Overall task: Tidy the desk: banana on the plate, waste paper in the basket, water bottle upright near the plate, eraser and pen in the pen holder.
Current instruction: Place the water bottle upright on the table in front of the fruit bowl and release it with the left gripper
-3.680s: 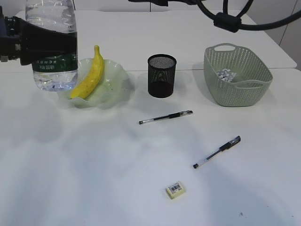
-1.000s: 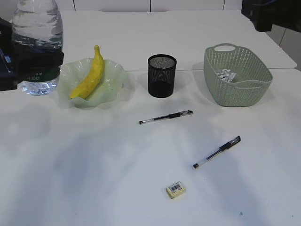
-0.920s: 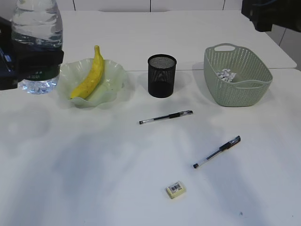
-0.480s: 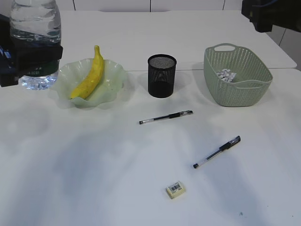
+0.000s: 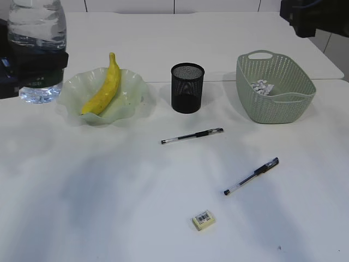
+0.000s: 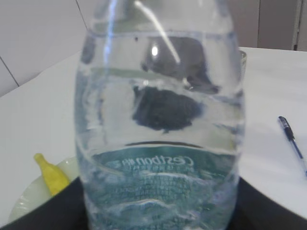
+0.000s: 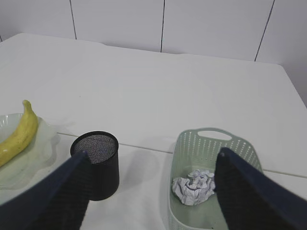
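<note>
1. Nearest the camera lies the eraser [image 5: 203,220], a small pale-yellow block with a barcode sticker, flat on the desk [image 5: 109,207]. It looks light and stiff — best pinched across its short sides.
2. Beyond it are two pens: one with a dark grip [image 5: 252,176] to the right, and a second pen [image 5: 192,136] nearer the middle. Both are thin, likely to roll, and best taken at the rubber grip.
3. Next stands the black mesh pen holder [image 5: 187,87], upright, with nothing seen in it.
4. To its left the banana [image 5: 103,87] lies in the ruffled plate [image 5: 131,101]; on the right, the waste paper [image 7: 194,187] sits in the basket [image 5: 275,90].
5. At far left the left gripper [image 5: 22,73] clamps the water bottle [image 5: 37,52] around its green label, upright, just beside the plate. Its base is clear of the desk. Full of water, it is probably heavy and slick — a label-height hold suits it.
6. The right gripper [image 7: 151,184] hangs spread wide and empty above the far side.
</note>
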`<action>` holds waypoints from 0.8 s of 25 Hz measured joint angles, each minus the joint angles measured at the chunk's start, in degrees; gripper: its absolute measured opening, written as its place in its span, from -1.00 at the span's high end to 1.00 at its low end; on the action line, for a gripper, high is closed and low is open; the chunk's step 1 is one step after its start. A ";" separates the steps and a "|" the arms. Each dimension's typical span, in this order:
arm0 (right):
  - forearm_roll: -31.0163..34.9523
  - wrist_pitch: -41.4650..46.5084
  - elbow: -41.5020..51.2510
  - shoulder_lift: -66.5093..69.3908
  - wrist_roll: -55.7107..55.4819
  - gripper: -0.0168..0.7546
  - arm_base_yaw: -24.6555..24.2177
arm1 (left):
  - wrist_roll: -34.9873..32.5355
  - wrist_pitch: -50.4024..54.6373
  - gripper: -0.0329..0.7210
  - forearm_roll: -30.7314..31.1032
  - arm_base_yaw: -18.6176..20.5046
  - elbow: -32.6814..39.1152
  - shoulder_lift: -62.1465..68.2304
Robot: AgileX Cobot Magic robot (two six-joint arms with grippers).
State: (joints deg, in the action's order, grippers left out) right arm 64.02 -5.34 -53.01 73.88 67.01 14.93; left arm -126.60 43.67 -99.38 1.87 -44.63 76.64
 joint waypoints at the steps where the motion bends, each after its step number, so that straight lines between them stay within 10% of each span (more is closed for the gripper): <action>1: 0.00 0.00 0.00 0.00 0.00 -0.56 0.00 | 0.24 0.00 -0.11 0.00 0.72 0.00 0.00; 20: 0.00 0.00 0.00 0.00 0.00 -0.56 0.00 | 2.37 -3.60 -0.11 -0.12 4.32 0.00 0.00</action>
State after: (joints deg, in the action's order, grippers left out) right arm 64.02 -5.34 -53.01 73.88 67.01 14.93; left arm -124.23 40.07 -99.50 6.19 -44.63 76.64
